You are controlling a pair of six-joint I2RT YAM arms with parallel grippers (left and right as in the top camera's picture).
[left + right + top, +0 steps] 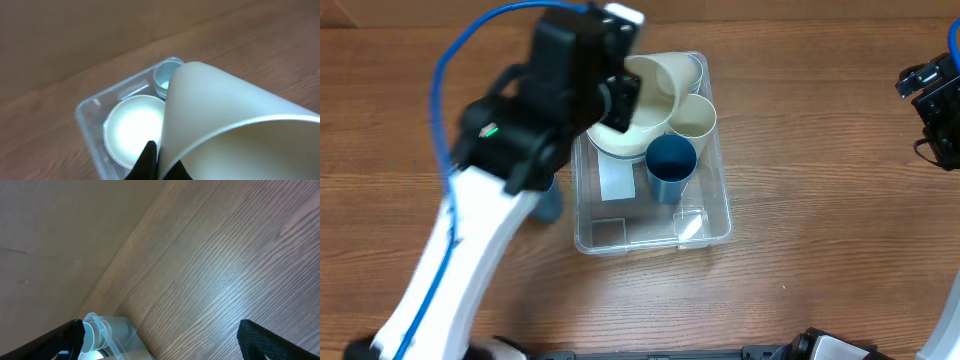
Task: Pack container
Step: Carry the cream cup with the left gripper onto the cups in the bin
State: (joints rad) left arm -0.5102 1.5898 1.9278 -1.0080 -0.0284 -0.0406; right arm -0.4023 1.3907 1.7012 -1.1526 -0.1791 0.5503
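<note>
Left gripper [622, 100] pinches tilted cream cup [655, 85] by rim over container [705, 235] mid-table; best level it, nest into upright cream cup, clear of blue cup [670, 165].

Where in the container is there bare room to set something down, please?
The near end of the container is bare, from the white label and blue cup to the near wall. The far end is crowded: white bowl, upright cream cup, tilted cream cup.
</note>
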